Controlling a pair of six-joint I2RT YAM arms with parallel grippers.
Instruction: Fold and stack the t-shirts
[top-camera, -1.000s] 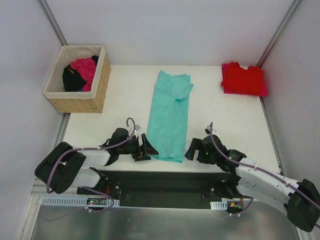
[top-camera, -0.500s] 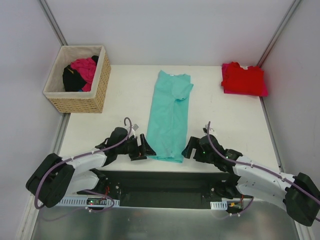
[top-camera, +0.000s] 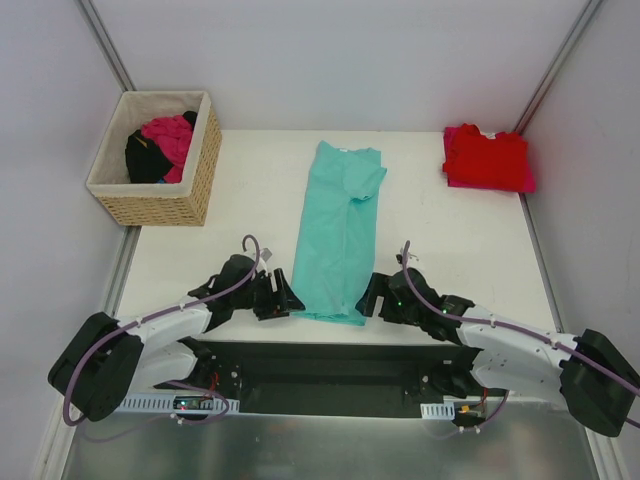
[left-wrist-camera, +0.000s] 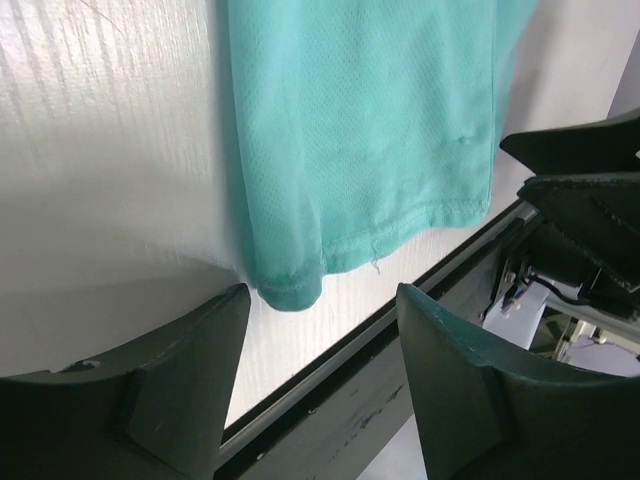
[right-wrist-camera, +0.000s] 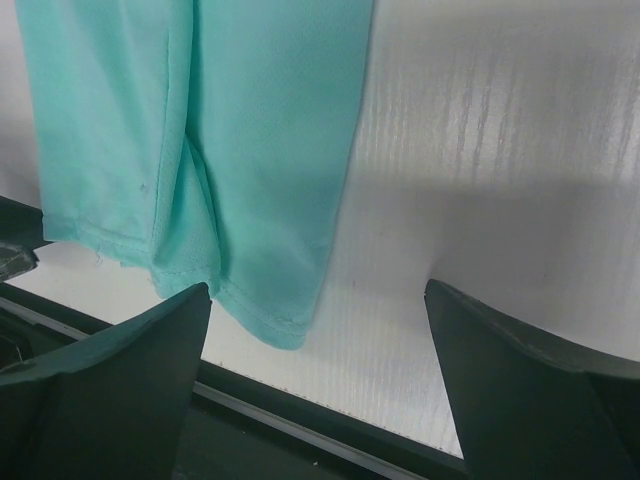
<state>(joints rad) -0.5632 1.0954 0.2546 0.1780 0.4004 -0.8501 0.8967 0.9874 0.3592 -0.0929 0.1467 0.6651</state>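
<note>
Both arms have slid in to the near end of the teal t-shirt (top-camera: 340, 225), which lies long in the middle of the table (top-camera: 250, 190). The left gripper (left-wrist-camera: 320, 300) is open but narrowing around one hem corner. The right gripper (right-wrist-camera: 315, 300) is wide open beside the other corner. A pinch looks close.

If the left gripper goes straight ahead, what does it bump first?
Probably the teal t-shirt: its near corner lies just ahead of the left gripper, between the open fingers.
</note>
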